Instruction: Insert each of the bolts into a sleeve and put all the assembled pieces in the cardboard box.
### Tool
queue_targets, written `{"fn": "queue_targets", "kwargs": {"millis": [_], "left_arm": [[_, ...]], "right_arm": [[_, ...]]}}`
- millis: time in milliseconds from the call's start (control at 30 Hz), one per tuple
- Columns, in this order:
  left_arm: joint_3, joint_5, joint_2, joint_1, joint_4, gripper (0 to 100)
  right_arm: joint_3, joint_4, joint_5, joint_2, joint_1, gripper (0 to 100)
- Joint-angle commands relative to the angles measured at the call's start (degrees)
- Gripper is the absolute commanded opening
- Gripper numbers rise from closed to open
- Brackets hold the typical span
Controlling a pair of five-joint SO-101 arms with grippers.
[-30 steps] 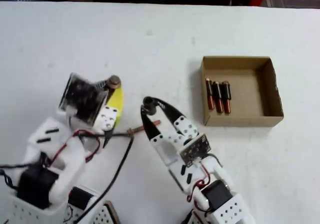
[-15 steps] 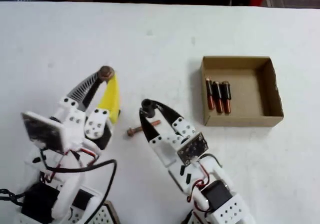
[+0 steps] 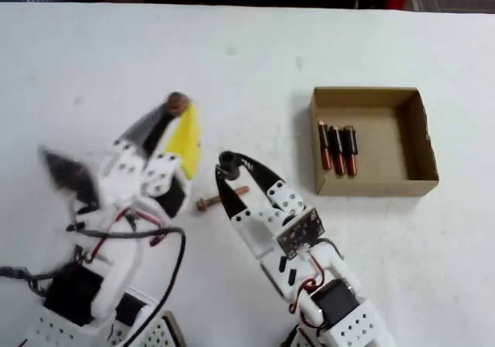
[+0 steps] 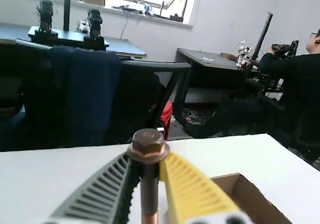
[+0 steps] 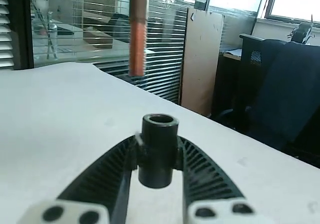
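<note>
A bolt (image 3: 176,103) gripped in the left arm's jaws hangs at ten o'clock of the sleeve (image 3: 229,161) pinched in the right arm's jaws — a tilted, off-centre approach could catch the rim and knock the sleeve loose.

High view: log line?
left pincer: shut on bolt | right pincer: shut on sleeve | loose bolt: on table | cardboard box: three assembled pieces

L claw (image 3: 177,107) gripping, raised; R claw (image 3: 229,163) gripping, lower; both aimed fwd.

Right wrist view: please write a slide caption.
Right end effector grips a black sleeve; a copper bolt hangs beyond it.
</note>
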Motion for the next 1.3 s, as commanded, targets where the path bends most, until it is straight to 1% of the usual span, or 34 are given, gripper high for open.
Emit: {"fn": "queue_targets", "kwargs": {"millis": [0,367,467,667,1133,1267], "left_arm": [[-6.86,0.35,2.95,3.12,-2.29,2],[-7.30,0.35,5.85,9.27,-2.02,2],[-5.89,0.35,5.67,9.10,-2.46,2],[-2.11,0.18,5.58,8.92,-6.95,2],[-0.79,-0.09,5.41,8.84,-6.33,2],[1.41,-1.05,1.10,8.84,-5.63,2]], "right_arm": [[0.44,-1.63,-0.53,-0.48,-0.48,1.7],[0.44,-1.54,-0.53,-0.40,-0.22,1.7],[0.44,-0.22,-0.53,-0.40,-0.31,1.7],[0.44,0.48,-0.53,-0.75,-0.22,1.7],[0.44,0.48,-0.53,-0.84,-0.13,1.7],[0.44,0.48,-0.53,-0.84,-0.13,1.7]]}}
